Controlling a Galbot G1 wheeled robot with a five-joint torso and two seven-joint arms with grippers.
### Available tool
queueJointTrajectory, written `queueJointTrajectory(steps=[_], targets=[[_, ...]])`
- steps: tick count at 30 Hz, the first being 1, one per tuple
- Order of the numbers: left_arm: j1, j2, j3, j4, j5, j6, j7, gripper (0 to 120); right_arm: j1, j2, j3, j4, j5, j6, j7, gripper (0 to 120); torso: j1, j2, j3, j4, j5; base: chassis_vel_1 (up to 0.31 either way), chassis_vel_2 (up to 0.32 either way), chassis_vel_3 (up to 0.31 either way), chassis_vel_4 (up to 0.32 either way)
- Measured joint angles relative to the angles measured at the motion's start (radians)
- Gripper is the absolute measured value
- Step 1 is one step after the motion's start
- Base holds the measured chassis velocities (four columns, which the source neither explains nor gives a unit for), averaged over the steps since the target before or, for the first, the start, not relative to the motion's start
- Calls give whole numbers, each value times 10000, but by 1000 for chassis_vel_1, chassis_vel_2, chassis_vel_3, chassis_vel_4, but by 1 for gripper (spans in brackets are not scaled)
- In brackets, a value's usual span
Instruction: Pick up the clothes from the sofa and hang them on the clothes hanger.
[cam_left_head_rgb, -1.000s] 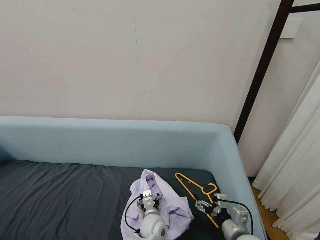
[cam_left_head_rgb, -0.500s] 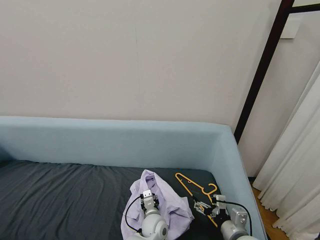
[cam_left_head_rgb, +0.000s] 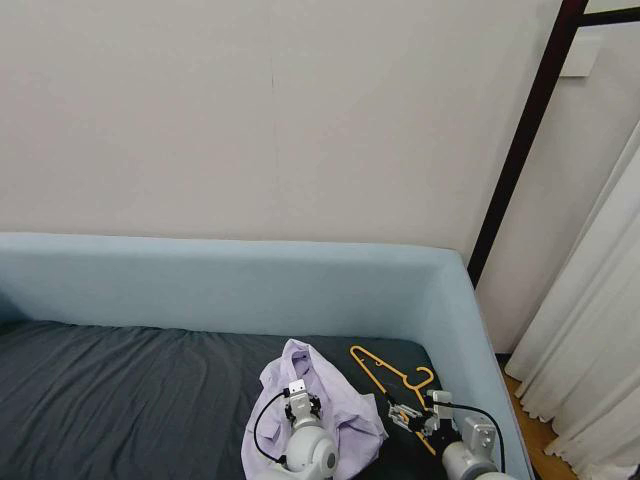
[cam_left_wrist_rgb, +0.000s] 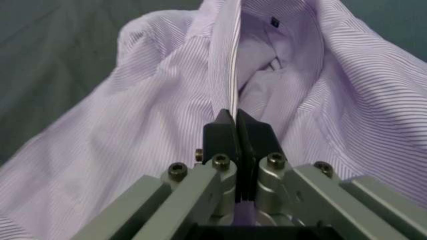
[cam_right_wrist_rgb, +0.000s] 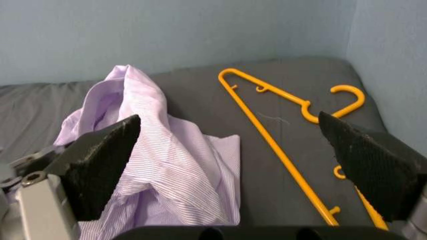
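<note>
Lilac pinstriped cotton, a crumpled dress shirt (cam_left_head_rgb: 338, 398), lies heaped on the sofa's dark grey seat cushion (cam_left_head_rgb: 120, 390), toward the end of the sofa where the pale blue armrest (cam_left_head_rgb: 458, 330) rises. Its collar end stands up in a peak on the side nearer the sofa's pale blue backrest (cam_left_head_rgb: 220, 285), and the rest spreads out low toward the sofa's front edge.

The left hand (cam_left_head_rgb: 301, 404) sits on the shirt, on the half nearer the sofa's front. In the left wrist view its two black fingers (cam_left_wrist_rgb: 223, 135) are pressed together, with the white edge of the shirt (cam_left_wrist_rgb: 147, 115) front running straight in between the tips, so it has that fold pinched.

An orange plastic hanger (cam_left_head_rgb: 394, 377) lies flat on the same seat cushion, between the shirt and the sofa's armrest, its hook turned toward the armrest. It is just beside the shirt without touching it.

The right hand (cam_left_head_rgb: 407, 414) hangs over the seat near the front end of the hanger, close to the sofa's armrest. In the right wrist view its dark fingers (cam_right_wrist_rgb: 100, 160) are spread wide with nothing between them, framing the shirt (cam_right_wrist_rgb: 180, 165) and the hanger (cam_right_wrist_rgb: 267, 136).
</note>
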Motion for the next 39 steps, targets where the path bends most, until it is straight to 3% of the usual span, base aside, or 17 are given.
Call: queueJointTrajectory(steps=[2, 4, 5, 10, 19, 31, 39], targets=[[140, 219, -18, -348, -77, 36, -26, 0, 12, 3, 0, 4, -7, 1, -6, 100, 0, 0, 0, 0, 0, 0, 0, 0, 0], [565, 808, -160, -1301, -193, 117, -41, 0, 48, 11, -10, 18, -15, 5, -34, 100, 0, 1, 0, 1, 0, 0, 0, 0, 0], [565, 808, -160, -1301, -193, 117, -41, 0, 48, 11, -10, 18, -15, 5, -34, 100, 0, 1, 0, 1, 0, 0, 0, 0, 0], [2125, 2437, -1025, -3688, -358, 171, 80, 0, 145, 29, -77, 116, -136, 29, -175, 100, 0, 1, 0, 4, -2, 0, 0, 0, 0], [3860, 4099, -2235, -5713, -277, -66, 508, 0, 133, 184, -346, 651, -456, 62, -402, 100, -1, 2, -1, 3, -1, 0, 0, 0, 0], [4712, 4325, -2524, -5327, 719, -1238, 1688, 0, 109, 202, -766, 683, -639, 192, -907, 100, 0, 2, -1, -1, -1, 0, 0, 0, 0], [5282, 4993, -2994, -4807, 704, -1965, 2430, 0, 851, 76, -1688, 418, -394, 203, -1548, 100, -1, 2, 0, 0, 2, 0, 0, 0, 0]])
